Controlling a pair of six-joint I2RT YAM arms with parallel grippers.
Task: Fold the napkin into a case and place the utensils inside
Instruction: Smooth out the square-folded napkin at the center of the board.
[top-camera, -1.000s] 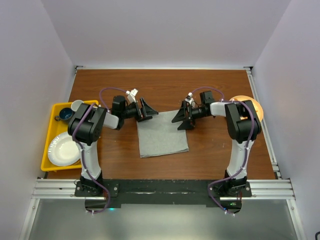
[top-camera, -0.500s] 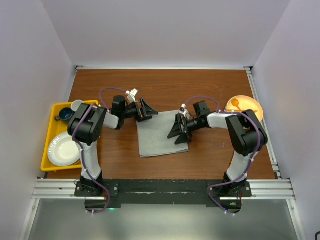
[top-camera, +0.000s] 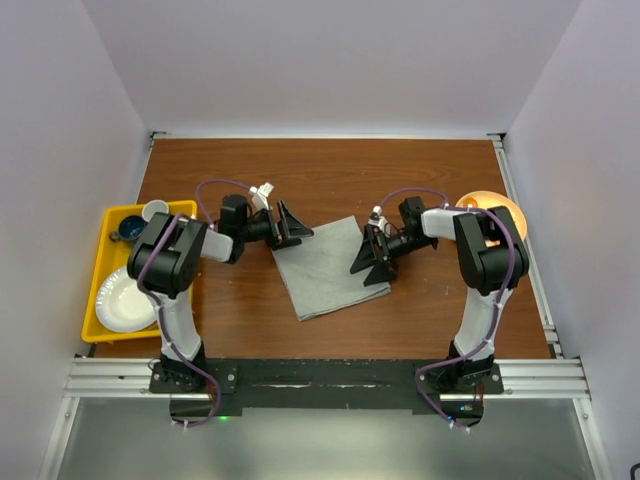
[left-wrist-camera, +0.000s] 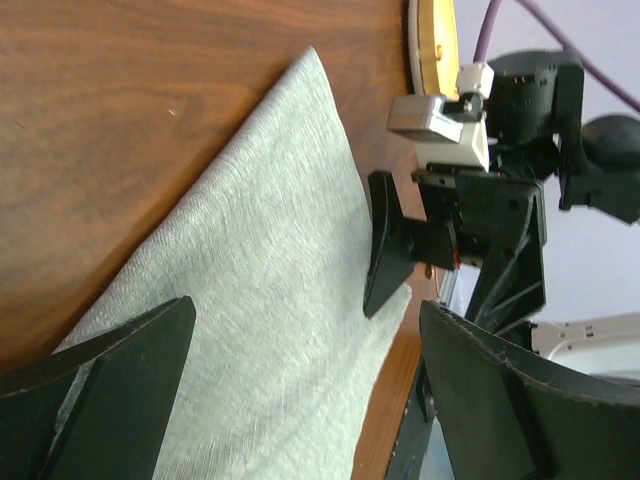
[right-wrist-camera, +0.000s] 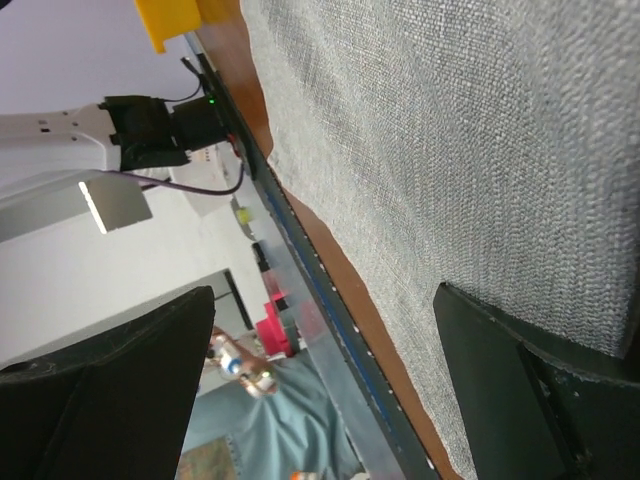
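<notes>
The napkin lies flat and folded in layers on the brown table, turned at an angle. My left gripper is open and empty at its far left corner, with the cloth spread below between its black fingers. My right gripper is open at the napkin's right edge. In the right wrist view one finger rests on the cloth and the other hangs off it. The right gripper also shows in the left wrist view. No copper utensils are in view.
An orange plate sits at the right, mostly behind the right arm; its rim shows in the left wrist view. A yellow tray at the left edge holds a white plate, a dark bowl and a white cup.
The right gripper moved toward the front of the table over the napkin's right side and then drew it right. The napkin has turned counterclockwise and shifted slightly right. The left gripper has barely moved.
</notes>
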